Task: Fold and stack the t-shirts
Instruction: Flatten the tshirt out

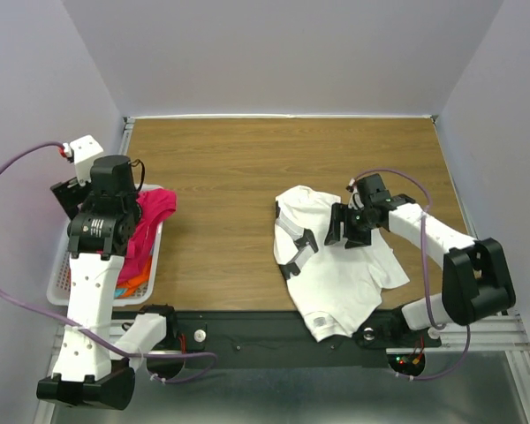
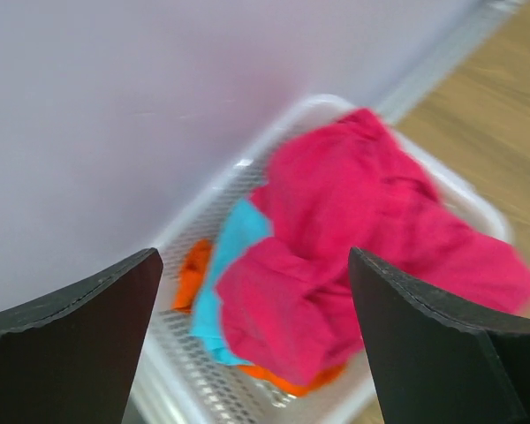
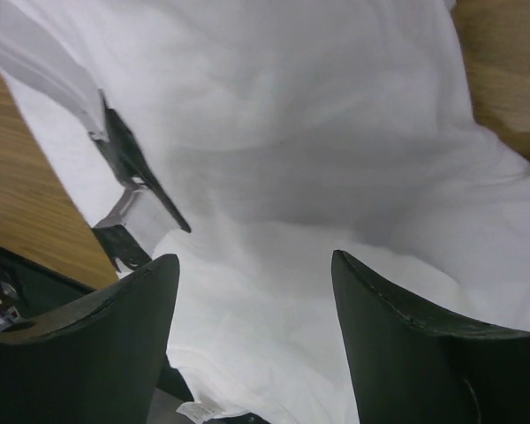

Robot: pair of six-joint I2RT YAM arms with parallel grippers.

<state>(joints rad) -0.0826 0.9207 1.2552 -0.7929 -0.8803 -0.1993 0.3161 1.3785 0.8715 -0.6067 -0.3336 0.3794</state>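
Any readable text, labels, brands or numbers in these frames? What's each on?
No text can be read in any view.
Black marks on the white t-shirt: angular shapes, no letters legible.
Small tag at the shirt's edge: too small and blurred to read.

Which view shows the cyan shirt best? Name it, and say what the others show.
The left wrist view: the cyan shirt shows in the white basket, partly under the magenta shirt, though blurred. In the top view the left arm hides it. The right wrist view shows the white shirt, no cyan.
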